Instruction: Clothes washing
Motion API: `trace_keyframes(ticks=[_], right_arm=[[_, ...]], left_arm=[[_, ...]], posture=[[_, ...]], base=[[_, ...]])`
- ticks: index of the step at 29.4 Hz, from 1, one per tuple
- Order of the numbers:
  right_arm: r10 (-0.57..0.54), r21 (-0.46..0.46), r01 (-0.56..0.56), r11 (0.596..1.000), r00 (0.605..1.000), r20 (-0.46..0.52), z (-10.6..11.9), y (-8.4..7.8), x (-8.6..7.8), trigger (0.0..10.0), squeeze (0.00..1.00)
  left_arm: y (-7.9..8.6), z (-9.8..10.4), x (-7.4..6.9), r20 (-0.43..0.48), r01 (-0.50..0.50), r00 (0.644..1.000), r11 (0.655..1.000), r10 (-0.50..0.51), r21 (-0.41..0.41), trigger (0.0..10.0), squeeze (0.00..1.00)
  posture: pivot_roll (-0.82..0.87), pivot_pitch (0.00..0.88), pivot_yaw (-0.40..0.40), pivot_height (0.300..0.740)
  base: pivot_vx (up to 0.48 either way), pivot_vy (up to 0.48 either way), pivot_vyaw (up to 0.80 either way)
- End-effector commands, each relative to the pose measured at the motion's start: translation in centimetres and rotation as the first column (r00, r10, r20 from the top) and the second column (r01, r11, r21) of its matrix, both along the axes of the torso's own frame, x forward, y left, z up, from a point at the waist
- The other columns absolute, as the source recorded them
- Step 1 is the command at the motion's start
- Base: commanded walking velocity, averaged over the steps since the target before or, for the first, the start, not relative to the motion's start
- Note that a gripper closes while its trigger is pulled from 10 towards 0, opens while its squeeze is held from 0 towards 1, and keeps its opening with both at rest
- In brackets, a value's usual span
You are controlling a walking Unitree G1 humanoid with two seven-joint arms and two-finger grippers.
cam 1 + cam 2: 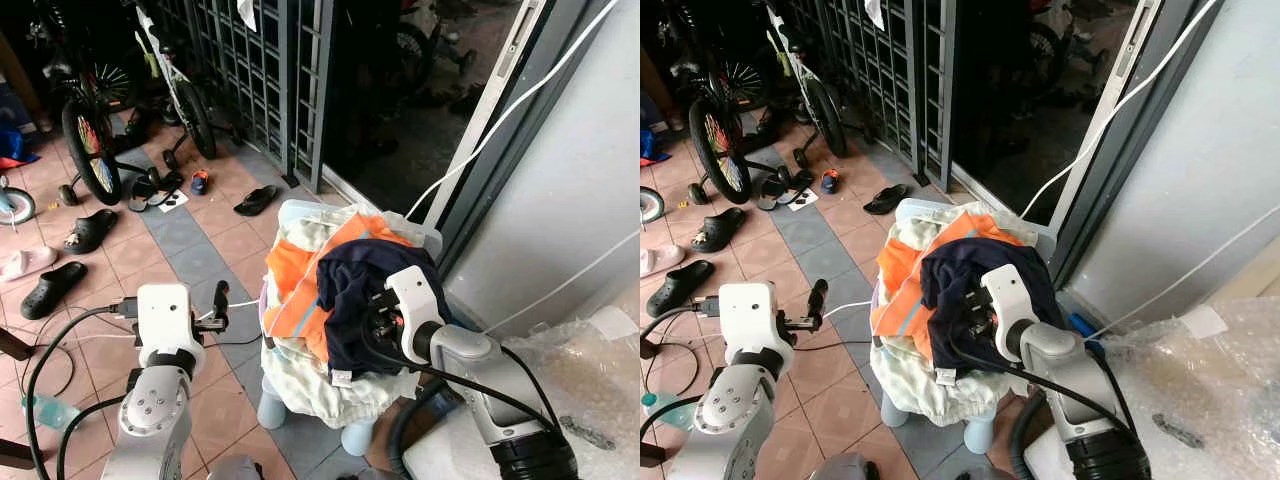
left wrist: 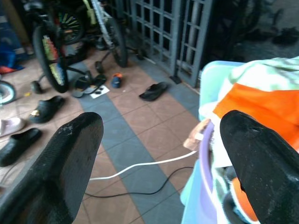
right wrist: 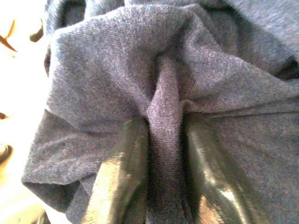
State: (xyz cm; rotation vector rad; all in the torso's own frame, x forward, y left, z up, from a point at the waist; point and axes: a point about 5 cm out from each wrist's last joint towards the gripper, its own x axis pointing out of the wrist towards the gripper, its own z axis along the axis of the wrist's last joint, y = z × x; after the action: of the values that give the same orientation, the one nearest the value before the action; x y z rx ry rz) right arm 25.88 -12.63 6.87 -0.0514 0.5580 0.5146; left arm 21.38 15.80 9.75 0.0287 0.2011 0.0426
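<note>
Right tool (image 3: pixel 164 154) pinches one navy garment (image 1: pixel 355 285), probably atop two others.

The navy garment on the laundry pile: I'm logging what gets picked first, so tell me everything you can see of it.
The navy garment is dark blue knit-looking fabric, crumpled, lying on top of the heaped pile and draped over an orange garment and pale clothes. A small white tag hangs at its lower edge. The right gripper is pressed into it, its fingers pinching a raised fold between them.
</note>
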Motion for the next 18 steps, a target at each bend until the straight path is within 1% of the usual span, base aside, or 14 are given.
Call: trace_keyframes(ticks=[1, 2, 3, 7, 8, 10, 15, 16, 17, 18], right_arm=[[-0.021, 0.040, 0.019, 0.999, 0.999, 0.049, 0.9, 0.1, 0.1, 0.0, 0.00], [-0.046, 0.058, 0.042, 0.997, 0.996, 0.078, 1.1, 0.0, 0.2, 0.0, 0.00], [-0.051, 0.060, 0.046, 0.997, 0.995, 0.085, 1.1, 0.0, 0.2, 0.0, 0.00], [-0.116, 0.151, 0.089, 0.985, 0.976, 0.183, 2.8, 0.1, 0.7, 0.0, 0.00], [-0.139, 0.197, 0.093, 0.976, 0.963, 0.232, 3.9, 0.3, 1.1, 0.0, 0.00], [-0.173, 0.248, 0.099, 0.964, 0.940, 0.295, 5.3, 0.4, 1.6, 0.0, 0.00], [-0.246, 0.319, 0.126, 0.940, 0.895, 0.372, 7.3, 0.2, 2.3, 0.0, 0.00], [-0.246, 0.319, 0.126, 0.940, 0.895, 0.372, 7.3, 0.2, 2.3, 0.0, 0.00], [-0.279, 0.330, 0.149, 0.932, 0.876, 0.393, 7.7, -0.2, 2.5, 0.0, 0.00], [-0.299, 0.339, 0.164, 0.926, 0.867, 0.399, 7.7, -0.4, 2.4, 0.0, 0.00]], left_arm=[[-0.2, 0.2, 0.2, 0.011, 0.018, 1.000, 1.000, -0.018, 0.006, 10.0, 0.00], [-0.1, 0.2, 0.3, 0.013, 0.018, 1.000, 1.000, -0.018, 0.006, 10.0, 0.00], [-0.1, 0.2, 0.4, 0.013, 0.018, 1.000, 1.000, -0.018, 0.006, 10.0, 0.00], [0.0, 0.2, 0.6, 0.014, 0.028, 0.999, 1.000, -0.028, 0.014, 10.0, 0.00], [0.0, 0.2, 0.7, 0.019, 0.031, 0.999, 0.999, -0.031, 0.014, 10.0, 0.00], [0.0, 0.4, 1.0, 0.026, 0.032, 0.999, 0.999, -0.033, 0.014, 10.0, 0.00], [0.0, 0.5, 1.1, 0.032, 0.029, 0.999, 0.999, -0.030, 0.027, 10.0, 0.00], [0.0, 0.5, 1.1, 0.032, 0.029, 0.999, 0.999, -0.030, 0.027, 10.0, 0.00], [0.1, 0.5, 1.1, 0.031, 0.031, 0.999, 0.999, -0.032, 0.026, 10.0, 0.00], [0.1, 0.4, 1.2, 0.029, 0.033, 0.999, 0.999, -0.034, 0.026, 10.0, 0.00]], posture=[[0.01, 0.016, -0.022, 0.740], [0.01, 0.016, -0.017, 0.740], [0.01, 0.016, -0.017, 0.740], [0.01, 0.008, -0.001, 0.740], [0.00, 0.006, 0.004, 0.740], [0.00, 0.004, 0.009, 0.740], [0.01, 0.000, 0.014, 0.740], [0.01, 0.000, 0.014, 0.740], [0.01, 0.000, 0.015, 0.740], [0.01, 0.000, 0.016, 0.740]], base=[[0.000, 0.000, 0.00], [0.000, 0.000, 0.00], [0.000, 0.000, 0.00], [0.000, 0.000, 0.00], [0.000, 0.000, 0.00], [0.000, 0.000, 0.00], [0.000, 0.000, 0.00], [0.000, 0.000, 0.00], [0.000, 0.000, 0.00], [0.000, 0.000, 0.00]])
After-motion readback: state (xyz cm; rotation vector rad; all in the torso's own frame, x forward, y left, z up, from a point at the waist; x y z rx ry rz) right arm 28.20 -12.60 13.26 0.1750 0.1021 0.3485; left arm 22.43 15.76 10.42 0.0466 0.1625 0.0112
